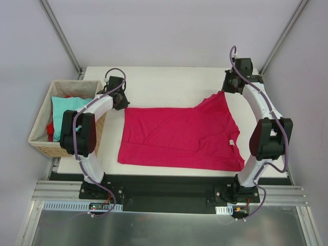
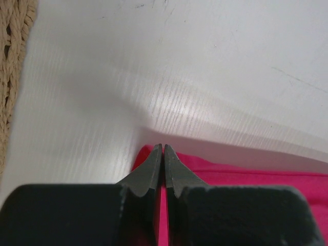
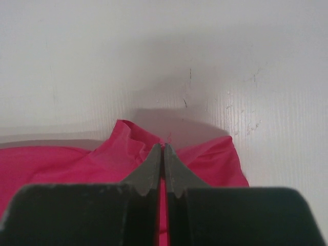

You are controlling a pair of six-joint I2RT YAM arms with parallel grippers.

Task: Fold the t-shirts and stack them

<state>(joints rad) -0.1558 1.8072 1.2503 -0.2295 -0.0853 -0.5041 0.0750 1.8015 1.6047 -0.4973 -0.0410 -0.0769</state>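
A crimson-magenta t-shirt [image 1: 179, 136] lies spread across the white table, with its collar label toward the right. My left gripper [image 1: 121, 101] is at the shirt's far left corner. Its jaws are shut on that corner of cloth [image 2: 225, 174], and pink shows in the slit between the fingers; the left gripper [image 2: 163, 146] points at bare table. My right gripper [image 1: 231, 85] is at the far right corner, where the cloth is drawn into a peak. In the right wrist view the gripper [image 3: 162, 146] is shut on bunched shirt cloth [image 3: 123, 141]. A light teal t-shirt [image 1: 66, 107] and a red one [image 1: 50, 130] lie in the basket.
A woven wicker basket [image 1: 41, 138] stands off the table's left edge, beside the left arm; its weave [image 2: 13, 61] shows at the left of the left wrist view. The white table [image 1: 169, 84] stretches behind the shirt. Grey walls close in both sides.
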